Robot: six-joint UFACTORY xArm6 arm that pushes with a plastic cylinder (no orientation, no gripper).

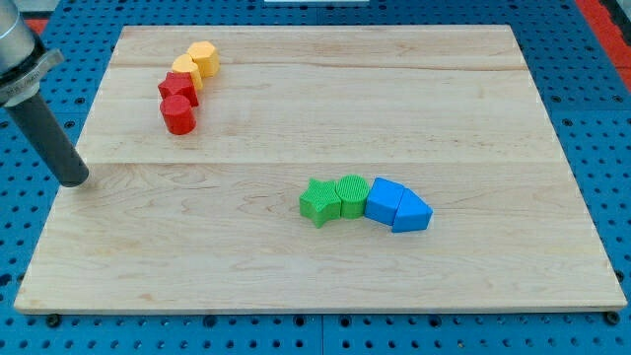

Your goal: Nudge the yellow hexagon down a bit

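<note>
Tip [73, 181] at board's left edge, yellow hexagon [205, 58] well up-right.

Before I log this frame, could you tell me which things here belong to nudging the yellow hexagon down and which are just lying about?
Belongs to the job:
- yellow hexagon, at the view's top left
- my tip, at the board's left edge, well below the hexagon

Just lying about:
- second yellow block
- red star
- red cylinder
- green star
- green block
- two blue blocks

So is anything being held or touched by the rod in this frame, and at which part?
Nothing is held. My tip rests on the board's left edge, apart from every block; the yellow hexagon sits untouched near the view's top, with the red blocks below it.
</note>
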